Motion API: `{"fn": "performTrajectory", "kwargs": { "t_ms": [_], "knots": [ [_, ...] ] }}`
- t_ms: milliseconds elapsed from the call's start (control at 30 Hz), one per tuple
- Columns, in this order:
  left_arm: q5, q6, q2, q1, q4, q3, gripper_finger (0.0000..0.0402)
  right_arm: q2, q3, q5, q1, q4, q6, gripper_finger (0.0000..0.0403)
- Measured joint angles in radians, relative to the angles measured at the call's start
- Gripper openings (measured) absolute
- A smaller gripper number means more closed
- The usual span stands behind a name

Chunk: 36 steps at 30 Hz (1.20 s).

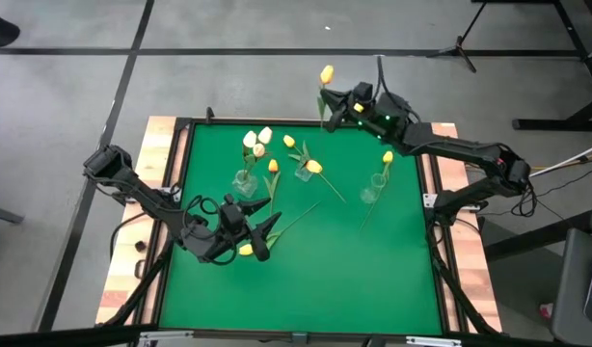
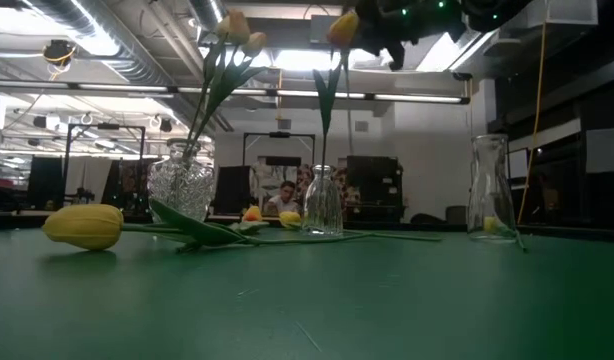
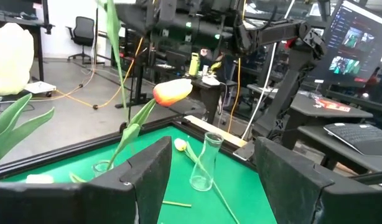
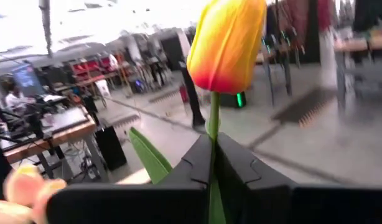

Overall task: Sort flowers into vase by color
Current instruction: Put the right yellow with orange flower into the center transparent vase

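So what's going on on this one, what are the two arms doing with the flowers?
The right pincer is shut on the stem of an orange-yellow tulip, held at the far edge of the green mat. The left pincer is open, high over the near left part of the mat, with a yellow tulip lying below. Three glass vases stand mid-mat, two already holding flowers, the right one empty.
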<state>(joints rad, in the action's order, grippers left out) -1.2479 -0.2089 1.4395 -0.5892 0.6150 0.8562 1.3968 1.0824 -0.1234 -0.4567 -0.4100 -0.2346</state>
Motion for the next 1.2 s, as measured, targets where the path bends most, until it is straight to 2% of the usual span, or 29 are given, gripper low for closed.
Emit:
{"fn": "performTrajectory", "kwargs": {
  "t_ms": [267, 433, 533, 1200],
  "knots": [
    [0.0, 0.001, 0.0, 0.0, -0.003, 0.0, 0.0227, 0.012, -0.004, -0.014, 0.014, -0.083, 0.063, 0.0016],
    [0.0, 0.001, 0.0, 0.0, -0.005, 0.0, 0.0227, 0.069, -0.033, 0.024, 0.015, -0.246, 0.085, 0.0016],
    [0.0, 0.001, 0.0, 0.0, -0.006, 0.0, 0.0227, 0.101, -0.033, 0.039, 0.015, -0.286, 0.085, 0.0016],
    [0.0, 0.001, 0.0, -0.001, -0.01, 0.0, 0.0227, 0.113, -0.034, 0.117, 0.041, -0.278, 0.084, 0.0017]
  ]
}}
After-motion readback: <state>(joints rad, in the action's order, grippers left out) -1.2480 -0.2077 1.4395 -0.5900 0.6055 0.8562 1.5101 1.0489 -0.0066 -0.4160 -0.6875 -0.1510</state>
